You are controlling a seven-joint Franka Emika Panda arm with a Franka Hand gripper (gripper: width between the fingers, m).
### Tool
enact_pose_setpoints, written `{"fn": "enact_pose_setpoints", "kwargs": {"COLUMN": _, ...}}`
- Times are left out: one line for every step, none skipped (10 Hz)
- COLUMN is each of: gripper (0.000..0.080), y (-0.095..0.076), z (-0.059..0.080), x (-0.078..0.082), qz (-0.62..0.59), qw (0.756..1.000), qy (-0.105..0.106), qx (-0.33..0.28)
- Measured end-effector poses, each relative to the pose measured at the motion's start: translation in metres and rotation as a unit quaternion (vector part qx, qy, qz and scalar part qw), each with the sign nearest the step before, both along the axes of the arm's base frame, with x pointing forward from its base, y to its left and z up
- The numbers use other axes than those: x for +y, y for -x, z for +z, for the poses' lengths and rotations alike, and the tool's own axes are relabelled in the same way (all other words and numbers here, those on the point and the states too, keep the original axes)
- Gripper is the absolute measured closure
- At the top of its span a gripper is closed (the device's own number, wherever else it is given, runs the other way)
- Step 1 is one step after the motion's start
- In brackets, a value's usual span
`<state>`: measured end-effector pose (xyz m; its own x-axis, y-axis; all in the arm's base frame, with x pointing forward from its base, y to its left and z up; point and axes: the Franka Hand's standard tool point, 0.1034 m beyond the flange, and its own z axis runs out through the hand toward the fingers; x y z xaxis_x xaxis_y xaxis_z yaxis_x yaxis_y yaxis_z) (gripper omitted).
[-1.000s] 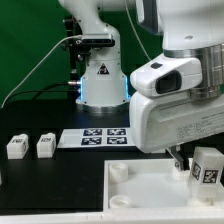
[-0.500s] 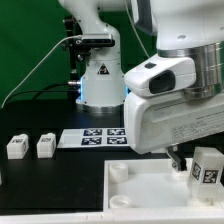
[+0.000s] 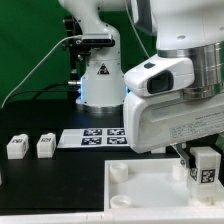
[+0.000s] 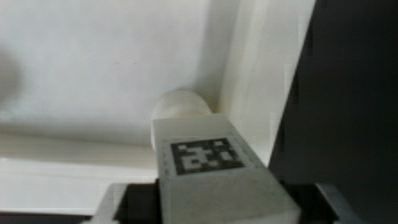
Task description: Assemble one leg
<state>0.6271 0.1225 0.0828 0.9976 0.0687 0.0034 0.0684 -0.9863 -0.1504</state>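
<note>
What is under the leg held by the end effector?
The large white panel lies below the leg, near the panel's edge. The leg's own tip covers the spot beneath it, so any socket or contact there cannot be seen.

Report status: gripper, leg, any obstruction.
Gripper shut on leg. Leg upright over the white panel, contact unclear. Nothing seen in the way.

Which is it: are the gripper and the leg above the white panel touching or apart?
Touching. The wrist view shows the leg pressed between the dark fingers of the gripper, with no gap on either side.
</note>
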Motion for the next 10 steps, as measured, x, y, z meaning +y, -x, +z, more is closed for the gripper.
{"fn": "enact_pose_setpoints", "kwargs": {"gripper": 0.0486, "y": 0.000, "z": 0.000, "x": 0.000, "qz": -0.054, "qw": 0.999, "qy": 0.000, "qx": 0.008}}
{"fn": "enact_pose_setpoints", "kwargs": {"gripper": 0.0486, "y": 0.000, "z": 0.000, "x": 0.000, "qz": -0.092, "qw": 0.996, "qy": 0.001, "qx": 0.014}}
{"fn": "enact_pose_setpoints", "kwargs": {"gripper": 0.0486, "y": 0.000, "z": -0.001, "x": -0.001, "qz": -0.134, "qw": 0.991, "qy": 0.000, "qx": 0.020}}
{"fn": "enact_pose_setpoints", "kwargs": {"gripper": 0.0490, "y": -0.001, "z": -0.006, "x": -0.005, "qz": -0.222, "qw": 0.974, "qy": -0.004, "qx": 0.033}}
{"fn": "enact_pose_setpoints", "kwargs": {"gripper": 0.0490, "y": -0.001, "z": -0.008, "x": -0.004, "qz": -0.307, "qw": 0.950, "qy": -0.013, "qx": 0.045}}
{"fn": "enact_pose_setpoints", "kwargs": {"gripper": 0.0499, "y": -0.001, "z": -0.010, "x": -0.002, "qz": -0.402, "qw": 0.913, "qy": -0.028, "qx": 0.058}}
{"fn": "enact_pose_setpoints", "kwargs": {"gripper": 0.0499, "y": -0.002, "z": -0.010, "x": -0.002, "qz": -0.485, "qw": 0.870, "qy": -0.042, "qx": 0.073}}
{"fn": "enact_pose_setpoints", "kwargs": {"gripper": 0.0499, "y": -0.002, "z": -0.011, "x": -0.001, "qz": -0.533, "qw": 0.840, "qy": -0.044, "qx": 0.085}}
{"fn": "enact_pose_setpoints", "kwargs": {"gripper": 0.0499, "y": -0.002, "z": -0.012, "x": 0.000, "qz": -0.570, "qw": 0.815, "qy": -0.045, "qx": 0.094}}
{"fn": "enact_pose_setpoints", "kwargs": {"gripper": 0.0500, "y": -0.001, "z": -0.012, "x": 0.003, "qz": -0.594, "qw": 0.797, "qy": -0.044, "qx": 0.099}}
